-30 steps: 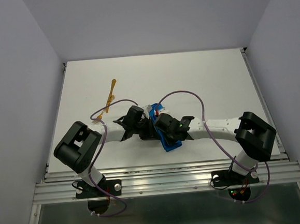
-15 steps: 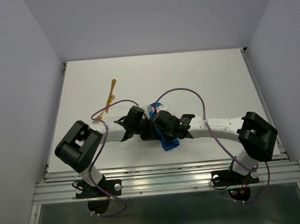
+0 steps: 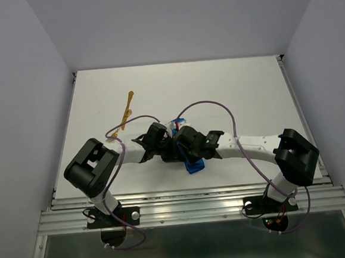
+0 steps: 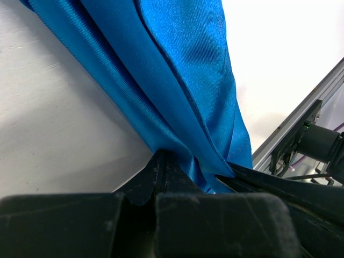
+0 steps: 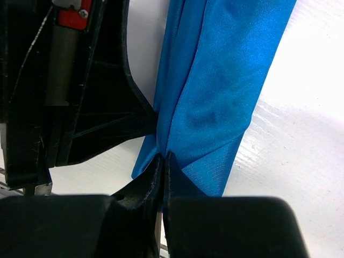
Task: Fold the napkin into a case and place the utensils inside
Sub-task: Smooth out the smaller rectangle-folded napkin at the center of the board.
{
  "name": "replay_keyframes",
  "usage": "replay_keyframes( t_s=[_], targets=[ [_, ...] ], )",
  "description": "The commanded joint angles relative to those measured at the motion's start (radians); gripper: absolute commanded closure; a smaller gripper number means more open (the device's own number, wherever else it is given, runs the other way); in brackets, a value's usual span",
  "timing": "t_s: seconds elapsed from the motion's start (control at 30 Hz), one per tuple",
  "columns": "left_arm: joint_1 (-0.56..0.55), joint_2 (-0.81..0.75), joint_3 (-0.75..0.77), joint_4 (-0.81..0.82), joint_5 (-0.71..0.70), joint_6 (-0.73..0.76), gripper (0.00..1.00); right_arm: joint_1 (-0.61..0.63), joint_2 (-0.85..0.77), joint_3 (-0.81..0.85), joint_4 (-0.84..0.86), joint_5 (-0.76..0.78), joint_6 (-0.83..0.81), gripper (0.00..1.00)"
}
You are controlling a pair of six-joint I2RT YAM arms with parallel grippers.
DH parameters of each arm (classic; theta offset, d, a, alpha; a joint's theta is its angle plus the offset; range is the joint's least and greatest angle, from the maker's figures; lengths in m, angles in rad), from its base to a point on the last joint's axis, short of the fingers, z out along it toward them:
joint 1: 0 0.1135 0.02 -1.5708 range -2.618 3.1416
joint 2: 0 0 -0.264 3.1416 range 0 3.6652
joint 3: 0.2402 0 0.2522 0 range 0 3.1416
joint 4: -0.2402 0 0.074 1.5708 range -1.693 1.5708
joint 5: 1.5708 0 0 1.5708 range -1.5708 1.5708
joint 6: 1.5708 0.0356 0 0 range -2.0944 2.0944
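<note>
On the white table point(image 3: 247, 87), my right gripper point(image 5: 162, 157) has slid left to meet the left gripper point(image 4: 163, 155). Both are clamped on the napkin point(image 3: 193, 166), narrowing it toward a case. The utensils point(image 3: 127, 113) lie beyond it, to the left.

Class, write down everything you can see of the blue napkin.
The napkin is bright blue, glossy cloth, folded lengthwise into a narrow layered strip with creases. It rests on the white table between the two arms. The left gripper and right gripper are each clamped shut on an edge of it.
</note>
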Motion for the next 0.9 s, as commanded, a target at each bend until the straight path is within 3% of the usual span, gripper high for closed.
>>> replay_keyframes(
  t_s=[0.0,0.4,0.43,0.57,0.7,0.73,0.77,0.87],
  targets=[
    [-0.008,0.0,-0.006,0.018,0.01,0.004,1.0,0.019,0.0,0.046,0.049,-0.03,0.006,0.99],
    [-0.008,-0.043,-0.015,-0.021,-0.008,0.007,1.0,0.019,0.062,-0.01,0.121,-0.017,0.043,0.99],
    [-0.007,-0.061,-0.019,-0.039,-0.014,0.01,1.0,0.019,0.063,-0.009,0.122,-0.002,0.047,0.96],
    [-0.005,-0.082,-0.018,-0.096,-0.02,0.027,1.0,0.019,0.04,-0.003,0.128,0.02,0.07,0.63],
    [-0.007,-0.108,-0.03,-0.103,-0.019,0.021,1.0,0.019,-0.016,0.003,0.138,0.027,0.075,0.5],
    [-0.007,-0.121,-0.035,-0.111,-0.019,0.018,1.0,0.019,-0.039,0.003,0.138,0.036,0.077,0.39],
    [-0.005,-0.128,-0.035,-0.117,-0.02,0.018,1.0,0.019,-0.05,0.002,0.136,0.042,0.084,0.35],
    [-0.005,-0.151,-0.027,-0.159,-0.031,0.033,1.0,0.019,-0.096,0.005,0.125,0.061,0.099,0.35]
  ],
)
